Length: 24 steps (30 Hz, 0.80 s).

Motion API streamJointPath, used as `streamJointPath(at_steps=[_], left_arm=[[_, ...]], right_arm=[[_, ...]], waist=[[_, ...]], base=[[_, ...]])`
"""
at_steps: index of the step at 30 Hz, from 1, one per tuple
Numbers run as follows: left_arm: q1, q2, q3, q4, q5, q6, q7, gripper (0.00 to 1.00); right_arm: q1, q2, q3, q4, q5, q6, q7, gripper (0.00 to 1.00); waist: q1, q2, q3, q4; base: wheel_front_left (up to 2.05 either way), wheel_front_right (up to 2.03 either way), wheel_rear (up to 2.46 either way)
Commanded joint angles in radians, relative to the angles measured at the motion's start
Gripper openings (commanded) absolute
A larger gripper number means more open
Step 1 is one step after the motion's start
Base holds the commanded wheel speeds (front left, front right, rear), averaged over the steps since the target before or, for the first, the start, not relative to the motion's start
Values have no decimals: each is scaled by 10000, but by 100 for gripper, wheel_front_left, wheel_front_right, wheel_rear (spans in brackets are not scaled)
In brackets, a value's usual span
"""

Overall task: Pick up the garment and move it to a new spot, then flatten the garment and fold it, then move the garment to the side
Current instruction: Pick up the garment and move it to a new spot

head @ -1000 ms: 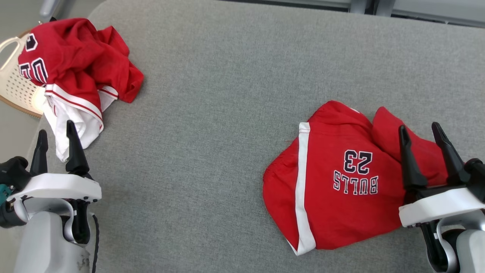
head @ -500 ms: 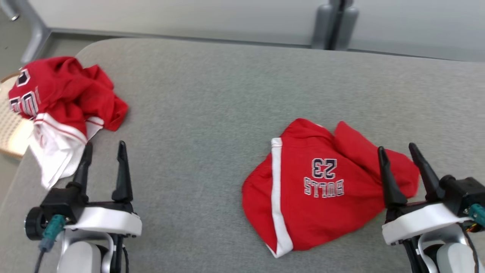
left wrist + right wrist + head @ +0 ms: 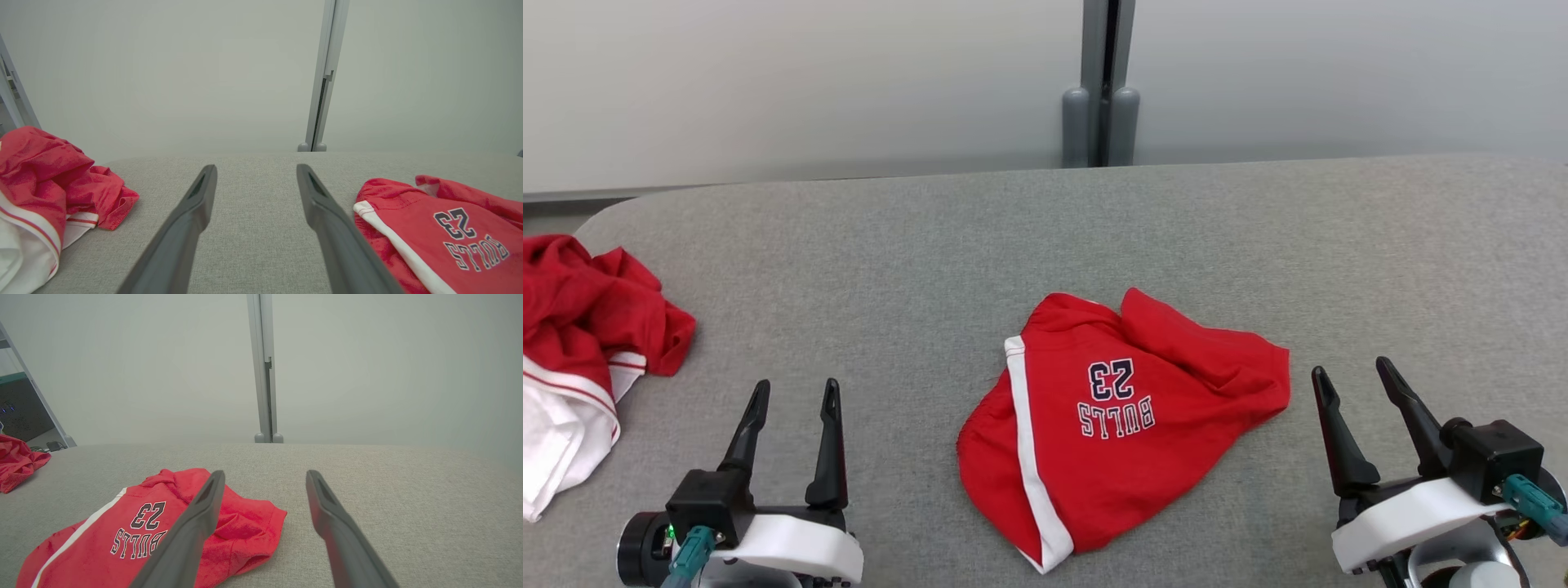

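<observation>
Near the front edge of the grey, fabric-covered table [image 3: 1258, 245], the left pincer [image 3: 796, 381] and the right pincer [image 3: 1349, 365] each stand with their two dark fingers spread wide and nothing between them, pointing toward the far edge. Between the two, touching neither and somewhat nearer the right one, lies the garment [image 3: 1127, 425], a pair of red shorts in the middle of the table's front half. The shorts look doubled over into a rough wedge. A white stripe runs down the left side, and the print "BULLS 23" reads upside down from the robot's side. The far right part is a looser flap with ridges and creases, so the fold looks untidy. At the left edge of the table sits a second heap of clothing [image 3: 580, 343], crumpled red with white, red-striped trim, well apart from the shorts. Several things could likely go wrong from here. Pinching only the top layer would lift it and open the fold. Lifting with one pincer alone would let the other end sag and drag on the woven cover, which may bunch the cloth. The loose flap could flip back. A reach to the left could take up the wrong red heap, since the colours match.
</observation>
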Motion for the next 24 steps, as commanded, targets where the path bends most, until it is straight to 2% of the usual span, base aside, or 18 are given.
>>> streamJointPath(at_steps=[1, 10, 24], left_arm=[[172, 43, -15, -104, 12, 79, 29, 100], [834, 120, -79, -415, -15, 242, 328, 100], [925, 216, -163, -398, -92, 368, 459, 100]], right_arm=[[113, -80, 53, -33, 37, 1, 32, 100], [406, -117, 277, -162, 78, 1, 112, 100], [423, -7, 316, -191, 19, 1, 133, 100]], waist=[[0, 0, -290, -315], [0, 0, -499, -594], [0, 0, -502, -484]], base=[[0, 0, 0], [0, 0, 0], [0, 0, 0]])
